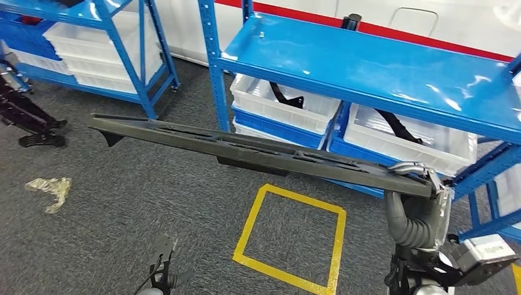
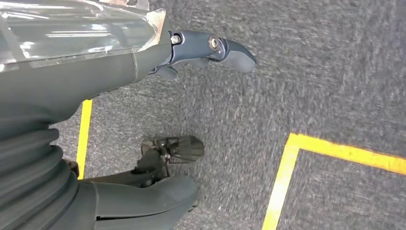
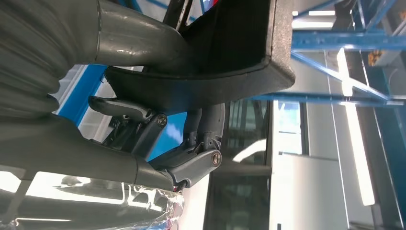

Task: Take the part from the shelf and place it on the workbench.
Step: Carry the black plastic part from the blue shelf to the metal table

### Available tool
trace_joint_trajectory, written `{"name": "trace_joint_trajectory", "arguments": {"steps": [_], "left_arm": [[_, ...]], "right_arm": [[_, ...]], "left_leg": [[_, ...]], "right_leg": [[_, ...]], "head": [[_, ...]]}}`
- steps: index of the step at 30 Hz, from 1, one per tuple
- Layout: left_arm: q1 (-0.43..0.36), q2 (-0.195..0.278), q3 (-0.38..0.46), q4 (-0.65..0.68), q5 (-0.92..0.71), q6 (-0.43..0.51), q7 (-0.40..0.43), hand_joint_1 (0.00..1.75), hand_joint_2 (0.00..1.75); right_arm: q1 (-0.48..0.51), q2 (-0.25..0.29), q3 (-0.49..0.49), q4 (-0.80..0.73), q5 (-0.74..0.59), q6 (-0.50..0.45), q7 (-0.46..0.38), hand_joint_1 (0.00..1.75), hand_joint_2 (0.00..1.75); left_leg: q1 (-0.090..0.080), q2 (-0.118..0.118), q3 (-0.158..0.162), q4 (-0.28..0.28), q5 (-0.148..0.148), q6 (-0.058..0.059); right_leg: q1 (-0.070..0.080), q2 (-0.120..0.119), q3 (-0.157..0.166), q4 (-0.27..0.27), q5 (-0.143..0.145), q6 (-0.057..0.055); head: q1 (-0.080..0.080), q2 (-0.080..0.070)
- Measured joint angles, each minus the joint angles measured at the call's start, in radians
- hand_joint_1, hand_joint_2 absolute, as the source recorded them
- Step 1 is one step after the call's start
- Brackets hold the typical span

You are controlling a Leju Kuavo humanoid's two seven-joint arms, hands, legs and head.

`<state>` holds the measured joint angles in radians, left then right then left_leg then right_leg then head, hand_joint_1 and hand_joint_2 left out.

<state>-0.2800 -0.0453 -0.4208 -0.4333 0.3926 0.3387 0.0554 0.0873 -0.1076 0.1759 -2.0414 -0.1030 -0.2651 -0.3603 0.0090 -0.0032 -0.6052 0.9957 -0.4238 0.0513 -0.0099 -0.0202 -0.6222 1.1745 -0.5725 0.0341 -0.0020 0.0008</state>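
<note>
1. One left hand (image 2: 201, 52) hangs beside the yellow floor square (image 1: 292, 236), fingers apart, holding nothing.
2. Long black part (image 1: 246, 147) spans the air in front of the blue shelf (image 1: 368, 67), clear of it.
3. Right hand (image 1: 421, 184) clamps the part's end, probably for carrying.

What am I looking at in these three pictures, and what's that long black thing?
A humanoid robot took these. The wide picture is from its head, looking down at grey carpet, a yellow taped square and blue shelves with white bins. Its right hand grips one end of a long black part, carrying it level. The other two come from wrist cameras: the right hand closed around the part, and the left hand hanging empty over the floor.
</note>
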Motion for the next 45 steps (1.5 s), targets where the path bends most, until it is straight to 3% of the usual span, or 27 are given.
{"name": "trace_joint_trajectory", "arguments": {"steps": [2,3,4,6,8,10,12,14,15,17,18,20,22,23,24,26,28,30,32,33,34,35,37,39,41,43,45], "left_arm": [[0.006,-0.002,0.0,0.0,-0.005,0.001,-0.001,0.0,1.75],[0.01,-0.003,0.0,0.0,-0.007,0.001,-0.001,0.0,1.75],[0.013,-0.003,0.0,0.0,-0.008,0.002,-0.001,0.0,1.75],[0.016,-0.003,0.001,-0.001,-0.01,0.004,-0.002,0.0,1.75],[0.018,-0.004,0.002,-0.005,-0.013,0.009,-0.005,0.0,1.75],[0.024,-0.004,0.004,-0.008,-0.019,0.018,-0.007,0.0,1.75],[0.034,-0.003,0.008,-0.009,-0.025,0.029,-0.015,0.0,1.75],[0.04,-0.006,0.015,-0.011,-0.028,0.041,-0.029,0.0,1.75],[0.042,-0.009,0.019,-0.012,-0.028,0.046,-0.038,0.0,1.75],[0.053,-0.012,0.029,-0.015,-0.026,0.05,-0.055,0.0,1.75],[0.062,-0.013,0.034,-0.016,-0.025,0.05,-0.064,0.0,1.75],[0.082,-0.011,0.044,-0.021,-0.024,0.046,-0.075,0.0,1.75],[0.096,-0.005,0.05,-0.03,-0.024,0.035,-0.081,0.0,1.75],[0.103,-0.001,0.053,-0.036,-0.022,0.028,-0.083,0.0,1.75],[0.11,0.004,0.055,-0.041,-0.02,0.024,-0.085,0.0,1.75],[0.13,0.012,0.062,-0.051,-0.015,0.021,-0.088,0.0,1.75],[0.146,0.017,0.069,-0.062,-0.013,0.022,-0.089,0.0,1.75],[0.152,0.019,0.073,-0.069,-0.012,0.023,-0.089,0.0,1.75],[0.159,0.019,0.074,-0.074,-0.011,0.023,-0.089,0.0,1.75],[0.163,0.02,0.074,-0.076,-0.011,0.023,-0.089,0.0,1.75],[0.167,0.02,0.074,-0.077,-0.011,0.024,-0.089,0.0,1.75],[0.17,0.02,0.075,-0.078,-0.011,0.024,-0.089,0.0,1.75],[0.172,0.021,0.075,-0.082,-0.011,0.025,-0.089,0.0,1.75],[0.174,0.022,0.075,-0.085,-0.011,0.025,-0.089,0.0,1.75],[0.179,0.025,0.076,-0.086,-0.011,0.025,-0.089,0.0,1.75],[0.183,0.028,0.076,-0.089,-0.011,0.027,-0.088,0.0,1.75],[0.184,0.028,0.076,-0.095,-0.011,0.029,-0.081,0.0,1.75]], "right_arm": [[0.011,-0.002,0.0,-0.001,-0.002,0.002,-0.004,1.75,1.75],[0.015,-0.003,0.0,-0.001,-0.002,0.003,-0.005,1.75,1.75],[0.018,-0.004,0.0,-0.001,-0.003,0.003,-0.006,1.75,1.75],[0.019,-0.005,0.0,-0.004,-0.003,0.005,-0.009,1.75,1.75],[0.022,-0.006,0.0,-0.006,-0.006,0.013,-0.012,1.75,1.75],[0.025,-0.006,0.001,-0.008,-0.01,0.023,-0.017,1.75,1.75],[0.027,-0.008,0.001,-0.008,-0.019,0.033,-0.025,1.75,1.75],[0.029,-0.009,0.002,-0.008,-0.034,0.049,-0.036,1.75,1.75],[0.03,-0.01,0.004,-0.007,-0.042,0.06,-0.041,1.75,1.75],[0.025,-0.013,0.012,-0.001,-0.062,0.086,-0.051,1.75,1.75],[0.019,-0.016,0.016,0.005,-0.072,0.1,-0.056,1.75,1.75],[0.002,-0.021,0.025,0.02,-0.09,0.124,-0.063,1.75,1.75],[-0.021,-0.027,0.034,0.038,-0.104,0.14,-0.067,1.75,1.75],[-0.032,-0.029,0.038,0.048,-0.109,0.145,-0.068,1.75,1.75],[-0.042,-0.031,0.041,0.056,-0.113,0.147,-0.069,1.75,1.75],[-0.061,-0.032,0.049,0.071,-0.118,0.148,-0.068,1.75,1.75],[-0.076,-0.033,0.054,0.08,-0.121,0.148,-0.067,1.75,1.75],[-0.082,-0.033,0.057,0.088,-0.123,0.148,-0.066,1.75,1.75],[-0.084,-0.033,0.06,0.095,-0.124,0.148,-0.065,1.75,1.75],[-0.084,-0.033,0.061,0.099,-0.124,0.148,-0.065,1.75,1.75],[-0.085,-0.033,0.062,0.101,-0.124,0.148,-0.065,1.75,1.75],[-0.086,-0.033,0.062,0.104,-0.124,0.148,-0.064,1.75,1.75],[-0.089,-0.033,0.064,0.107,-0.124,0.148,-0.064,1.75,1.75],[-0.092,-0.033,0.067,0.109,-0.124,0.148,-0.062,1.75,1.75],[-0.093,-0.033,0.068,0.11,-0.124,0.148,-0.062,1.75,1.75],[-0.096,-0.032,0.069,0.111,-0.123,0.148,-0.061,1.75,1.75],[-0.099,-0.028,0.07,0.112,-0.12,0.148,-0.053,1.75,1.75]], "left_leg": [[0.0,-0.027,-0.007,0.001,0.006,0.001],[0.0,-0.041,-0.009,0.001,0.008,0.0],[0.001,-0.054,-0.011,0.002,0.011,-0.003],[0.0,-0.08,-0.015,0.006,0.015,-0.012],[-0.003,-0.102,-0.023,0.01,0.02,-0.024],[-0.002,-0.12,-0.031,0.008,0.029,-0.038],[-0.002,-0.092,-0.043,0.024,0.018,-0.049],[-0.003,-0.031,-0.082,0.113,-0.042,-0.056],[-0.002,-0.012,-0.113,0.182,-0.08,-0.059],[0.001,-0.003,-0.159,0.293,-0.125,-0.063],[0.002,-0.001,-0.156,0.298,-0.12,-0.063],[0.001,0.017,-0.091,0.199,-0.072,-0.058],[-0.007,0.062,-0.016,0.069,-0.035,-0.046],[-0.011,0.077,0.002,0.033,-0.028,-0.039],[-0.016,0.079,0.005,0.02,-0.029,-0.033],[-0.015,0.053,0.003,0.014,-0.022,-0.02],[-0.01,0.029,0.004,0.004,-0.012,-0.005],[-0.006,0.003,0.001,0.001,-0.005,0.005],[-0.006,-0.027,-0.003,0.002,-0.001,0.006],[-0.006,-0.041,-0.004,0.002,0.0,0.005],[-0.005,-0.056,-0.004,0.003,0.001,0.004],[-0.004,-0.07,-0.004,0.005,0.002,0.001],[-0.003,-0.096,-0.009,0.013,0.002,-0.008],[-0.005,-0.116,-0.02,0.017,0.006,-0.022],[-0.002,-0.131,-0.027,0.015,0.012,-0.035],[-0.002,-0.1,-0.045,0.044,-0.008,-0.044],[-0.003,-0.036,-0.097,0.151,-0.069,-0.052]], "right_leg": [[0.0,0.014,-0.045,0.104,-0.034,0.001],[-0.002,0.017,-0.041,0.1,-0.028,0.007],[-0.004,0.021,-0.017,0.056,-0.008,0.015],[-0.011,0.052,0.056,-0.087,0.042,0.029],[-0.015,0.077,0.096,-0.167,0.065,0.025],[-0.014,0.067,0.098,-0.171,0.071,0.012],[-0.017,0.047,0.097,-0.172,0.079,-0.002],[-0.017,0.023,0.094,-0.173,0.084,-0.015],[-0.015,0.01,0.091,-0.173,0.084,-0.019],[-0.01,-0.017,0.086,-0.173,0.085,-0.022],[-0.01,-0.029,0.085,-0.172,0.085,-0.022],[-0.009,-0.051,0.086,-0.172,0.085,-0.022],[0.0,-0.071,0.087,-0.171,0.083,-0.018],[0.005,-0.081,0.087,-0.171,0.082,-0.016],[0.009,-0.092,0.088,-0.172,0.081,-0.012],[0.01,-0.104,0.089,-0.172,0.077,-0.003],[0.007,-0.061,0.074,-0.135,0.051,0.0],[0.002,-0.002,0.022,-0.018,-0.006,-0.005],[0.0,0.014,-0.037,0.107,-0.05,-0.005],[-0.001,0.016,-0.045,0.124,-0.05,0.002],[-0.003,0.018,-0.032,0.095,-0.032,0.011],[-0.007,0.025,-0.002,0.031,-0.001,0.022],[-0.016,0.063,0.062,-0.109,0.051,0.034],[-0.016,0.082,0.085,-0.161,0.069,0.025],[-0.015,0.062,0.085,-0.161,0.075,0.011],[-0.019,0.041,0.085,-0.164,0.08,-0.005],[-0.017,0.017,0.084,-0.165,0.081,-0.017]], "head": [[0.002,0.0],[0.003,0.0],[0.003,0.0],[0.005,0.0],[0.005,0.0],[0.004,0.0],[0.001,0.0],[-0.007,0.0],[-0.011,0.0],[-0.013,0.0],[-0.013,0.0],[-0.013,0.0],[-0.013,0.0],[-0.012,0.0],[-0.01,0.0],[-0.008,0.0],[-0.006,0.0],[0.0,0.0],[0.004,0.0],[0.005,0.0],[0.004,0.0],[0.005,0.0],[0.006,0.0],[0.007,0.0],[0.006,0.0],[0.0,0.0],[-0.008,0.0]]}}
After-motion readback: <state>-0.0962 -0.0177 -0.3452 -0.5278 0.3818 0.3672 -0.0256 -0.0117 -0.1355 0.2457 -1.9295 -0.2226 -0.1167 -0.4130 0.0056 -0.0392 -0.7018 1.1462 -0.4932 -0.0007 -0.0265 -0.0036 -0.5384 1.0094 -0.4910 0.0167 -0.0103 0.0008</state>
